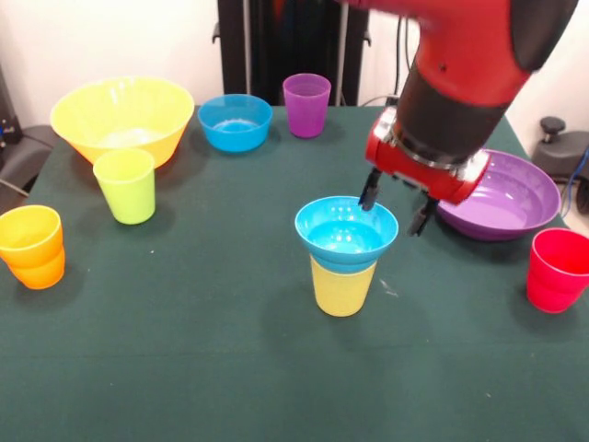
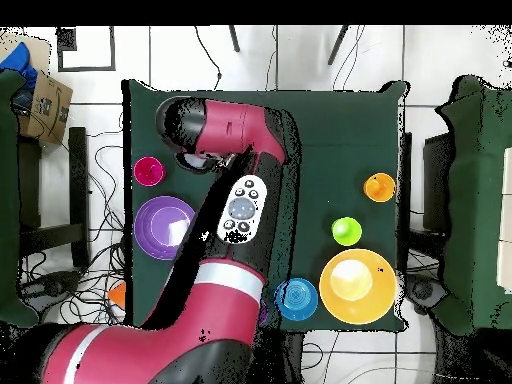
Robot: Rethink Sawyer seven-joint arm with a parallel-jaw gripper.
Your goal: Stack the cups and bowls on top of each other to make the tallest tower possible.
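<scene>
On the dark green table point(image 1: 184, 368), near the middle, stands the tower point(image 1: 344, 258): a small blue bowl point(image 1: 346, 233) seated in the mouth of a yellow cup point(image 1: 342, 287). The red and black arm point(image 1: 469, 55) comes down from the upper right, and its gripper point(image 1: 396, 204) hangs at the bowl's far right rim with its two dark fingers point(image 1: 369, 190) spread apart and nothing between them; one finger is at the rim (whether it touches, I cannot tell), the other is outside the bowl.

Just behind the gripper lies the wide purple bowl point(image 1: 511, 198), and a red cup point(image 1: 558, 269) stands near the right edge. Along the far side are the large yellow bowl point(image 1: 122, 115), a second blue bowl point(image 1: 235, 121) and a purple cup point(image 1: 306, 104). A lime green cup point(image 1: 126, 184) stands just in front of the yellow bowl, and an orange cup sits at the left edge.

From overhead the arm covers the tower; the purple bowl point(image 2: 160, 226), red cup point(image 2: 148, 170), yellow bowl point(image 2: 356, 285) and green cup point(image 2: 346, 231) show around it.
</scene>
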